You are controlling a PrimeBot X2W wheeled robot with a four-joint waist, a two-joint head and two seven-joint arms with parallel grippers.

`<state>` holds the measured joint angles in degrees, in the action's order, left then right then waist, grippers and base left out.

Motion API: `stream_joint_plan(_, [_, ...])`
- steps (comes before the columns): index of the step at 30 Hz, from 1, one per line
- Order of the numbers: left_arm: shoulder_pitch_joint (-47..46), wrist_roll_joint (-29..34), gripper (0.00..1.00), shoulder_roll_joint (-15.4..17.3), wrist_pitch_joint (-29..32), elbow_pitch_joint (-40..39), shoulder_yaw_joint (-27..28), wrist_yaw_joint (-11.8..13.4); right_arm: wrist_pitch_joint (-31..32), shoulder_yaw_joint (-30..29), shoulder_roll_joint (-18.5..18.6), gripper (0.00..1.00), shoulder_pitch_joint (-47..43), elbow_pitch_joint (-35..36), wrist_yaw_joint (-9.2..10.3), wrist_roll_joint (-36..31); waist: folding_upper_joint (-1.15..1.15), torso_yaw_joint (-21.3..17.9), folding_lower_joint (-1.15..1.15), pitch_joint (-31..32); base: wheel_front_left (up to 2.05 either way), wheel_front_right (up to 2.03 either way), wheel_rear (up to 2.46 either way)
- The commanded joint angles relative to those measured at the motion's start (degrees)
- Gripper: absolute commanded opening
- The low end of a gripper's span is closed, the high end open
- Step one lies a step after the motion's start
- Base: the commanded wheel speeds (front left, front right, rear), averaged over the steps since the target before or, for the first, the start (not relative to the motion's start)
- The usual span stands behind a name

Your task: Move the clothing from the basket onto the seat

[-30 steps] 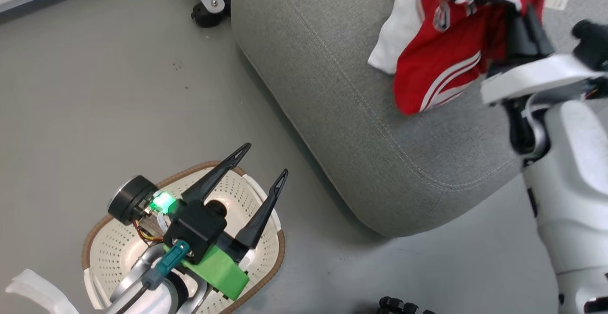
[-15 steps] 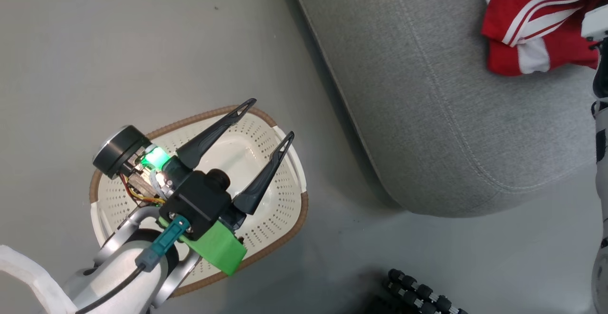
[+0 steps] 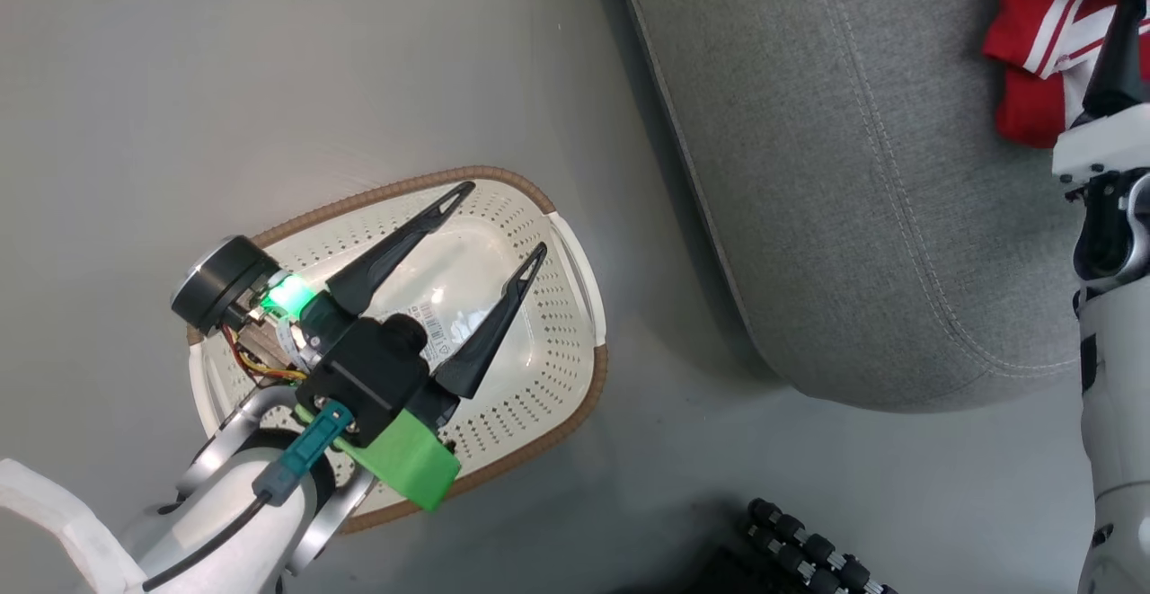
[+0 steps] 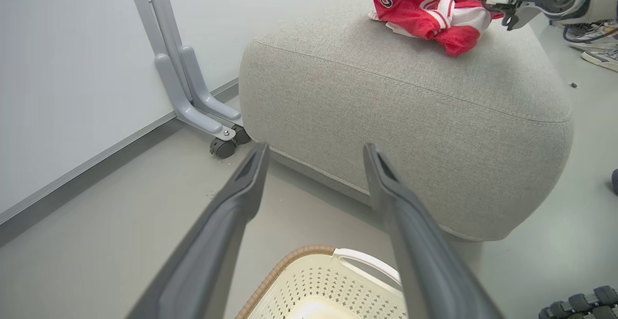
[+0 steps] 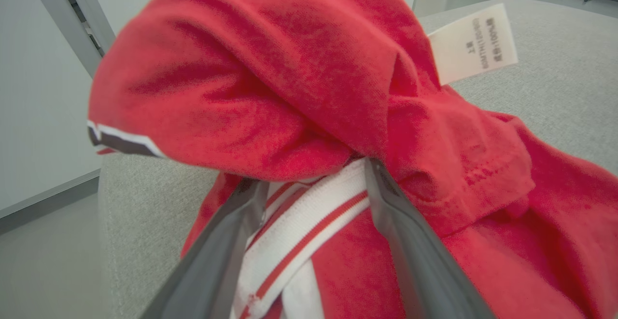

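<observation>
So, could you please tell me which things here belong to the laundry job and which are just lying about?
Job in hand: the clothing, the seat, the basket.
Just lying about: the wheeled grey stand, the shoes on the floor.

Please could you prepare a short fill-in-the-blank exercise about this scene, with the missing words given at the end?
1. The clothing lies on the seat and is mostly ____ in colour.
2. The basket has a woven-look rim coloured ____.
3. The left gripper hangs over the basket with its jaws ____.
4. A striped band of the clothing lies ____ the fingers of the right gripper.

Missing words: red; brown; open; between.
</observation>
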<state>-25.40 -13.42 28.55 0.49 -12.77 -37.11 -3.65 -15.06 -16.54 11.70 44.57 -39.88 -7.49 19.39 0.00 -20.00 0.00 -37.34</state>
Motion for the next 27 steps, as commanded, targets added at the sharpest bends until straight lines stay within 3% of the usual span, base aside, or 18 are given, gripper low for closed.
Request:
stream_joint_plan(1, [-0.2,-0.2,1.00,-0.3,-0.7,0.3,0.0,0.5,-0.2,-0.2,-0.2,1.00,-1.9,1.3,0.00,-0.7,0.00,-0.6,0.00,2.3,0.00,0.00,0.00])
stream_joint_plan(16, [5.8,-3.8,1.00,-3.4,-7.9,5.7,3.1,6.3,-0.2,4.1,-5.2,1.00,-22.0,22.5,0.00,-4.3,0.00,2.8,0.00,15.0,0.00,0.00,0.00])
stream_joint_plan(27, [11.5,-8.4,1.00,-5.8,-13.7,10.4,9.1,12.5,0.4,10.3,-7.3,1.00,-34.9,34.4,0.00,-8.4,0.00,10.5,0.00,22.2,0.00,0.00,0.00])
